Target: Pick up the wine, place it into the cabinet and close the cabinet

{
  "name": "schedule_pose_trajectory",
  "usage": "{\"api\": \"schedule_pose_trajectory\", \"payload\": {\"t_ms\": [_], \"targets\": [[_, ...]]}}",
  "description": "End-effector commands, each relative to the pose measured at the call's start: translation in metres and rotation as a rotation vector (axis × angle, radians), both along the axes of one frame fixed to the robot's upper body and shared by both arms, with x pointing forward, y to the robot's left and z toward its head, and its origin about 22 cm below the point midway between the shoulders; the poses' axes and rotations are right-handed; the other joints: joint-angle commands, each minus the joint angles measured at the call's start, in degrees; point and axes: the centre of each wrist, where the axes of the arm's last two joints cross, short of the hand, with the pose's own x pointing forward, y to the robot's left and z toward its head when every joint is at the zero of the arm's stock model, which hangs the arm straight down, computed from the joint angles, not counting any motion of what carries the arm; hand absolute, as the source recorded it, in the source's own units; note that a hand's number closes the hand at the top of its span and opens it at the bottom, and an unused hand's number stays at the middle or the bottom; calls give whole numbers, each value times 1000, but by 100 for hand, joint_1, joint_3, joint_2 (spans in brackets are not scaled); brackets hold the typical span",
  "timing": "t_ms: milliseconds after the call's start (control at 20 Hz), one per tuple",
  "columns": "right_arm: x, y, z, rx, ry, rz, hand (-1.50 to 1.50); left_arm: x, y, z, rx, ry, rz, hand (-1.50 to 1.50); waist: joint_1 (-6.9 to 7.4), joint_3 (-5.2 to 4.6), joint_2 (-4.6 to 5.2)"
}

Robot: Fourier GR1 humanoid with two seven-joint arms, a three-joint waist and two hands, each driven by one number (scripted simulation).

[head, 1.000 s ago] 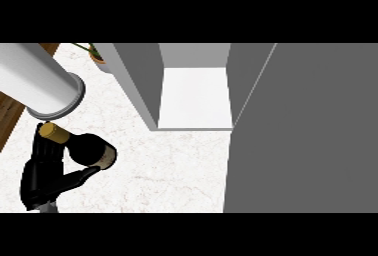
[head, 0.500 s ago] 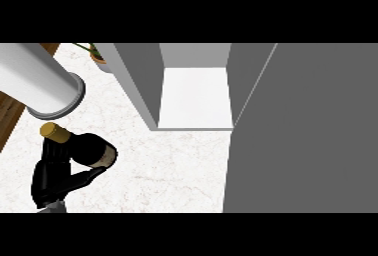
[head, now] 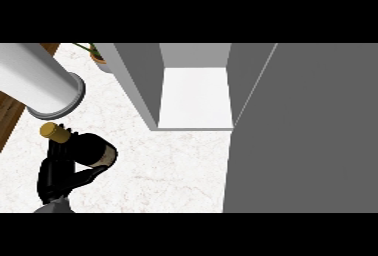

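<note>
A pale marbled desk (head: pixel 170 165) fills the lower middle of the head view, with an open grey cabinet (head: pixel 193 95) standing on it ahead and its door (head: pixel 310 130) swung out to cover the whole right side. A plant pot (head: pixel 100 60) sits at the far left corner, partly behind the cabinet's left wall and clear of a big white cylinder (head: pixel 40 80) that stands on the desk.

The wine bottle (head: pixel 92 150) is at the lower left, upright and seen from above, its gold cap (head: pixel 53 130) pointing up and left. A black hand (head: pixel 63 175) is curled round its neck and shoulder, holding it. It shows at the left, so I take it for the left hand; the right hand is nowhere in view.

The main risk, as I judge it, is the bottle striking the cabinet's left wall or front edge on the way in, since the opening is narrow. The swung-out door could also be bumped.

The bottle's base end and its pale label show clear of the fingers, but whether the bottle touches the desk is unclear.
</note>
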Motion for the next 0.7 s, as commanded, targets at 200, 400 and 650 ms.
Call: {"api": "schedule_pose_trajectory", "payload": {"t_ms": [200,400,650], "targets": [[-29,0,17,44,-52,79,-150,9,7,-11,-50,-36,-5,-150,-7,-2,1],[-34,3,8,48,-9,74,-150,27,0,-6,-100,-72,-83,150,-23,-1,-2],[-32,-5,14,47,-12,82,-150,30,-12,-10,-1,-90,-148,150,-29,1,-2]]}}
